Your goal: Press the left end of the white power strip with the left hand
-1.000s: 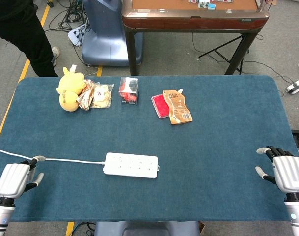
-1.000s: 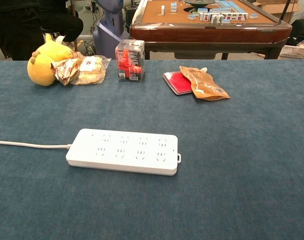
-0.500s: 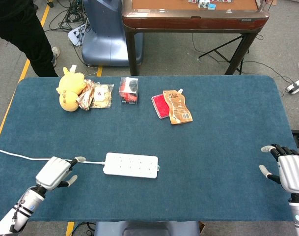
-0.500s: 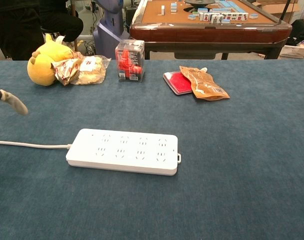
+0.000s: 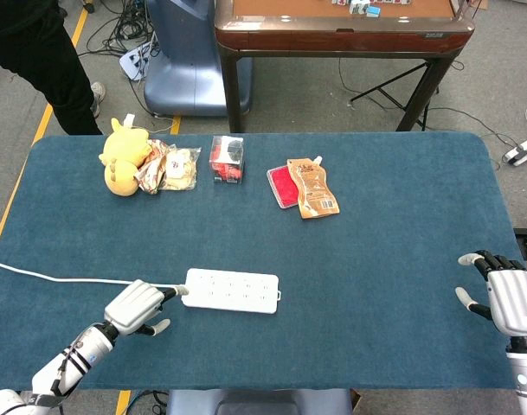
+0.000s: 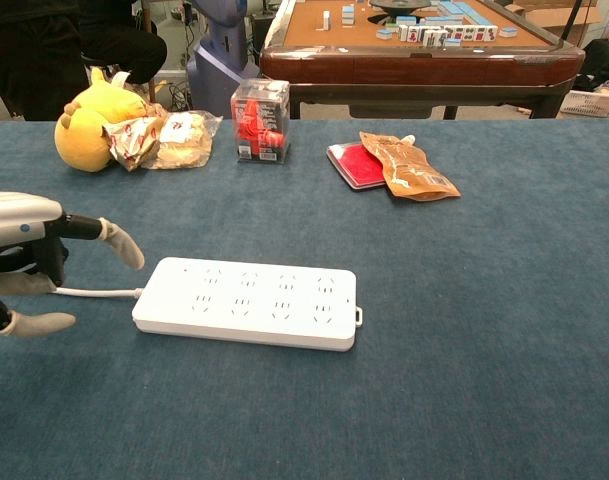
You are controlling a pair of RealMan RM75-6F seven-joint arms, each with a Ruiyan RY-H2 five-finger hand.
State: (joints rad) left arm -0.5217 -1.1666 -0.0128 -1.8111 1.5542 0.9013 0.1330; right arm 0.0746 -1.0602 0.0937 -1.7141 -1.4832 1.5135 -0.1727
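The white power strip (image 5: pixel 231 290) lies flat toward the near edge of the blue table (image 5: pixel 393 259), left of centre, its cord (image 5: pixel 64 278) running off to the left edge. The left hand (image 5: pixel 138 307) reaches in from the near left corner, forearm angled up from below, palm down and fingers spread with nothing held. One fingertip (image 5: pixel 182 291) points at the strip's left end; from the chest view it seems to hover just short of it, though contact is hard to judge. The right hand (image 5: pixel 510 301) sits at the near right edge, well apart from the strip, upright, its fingers apart and empty.
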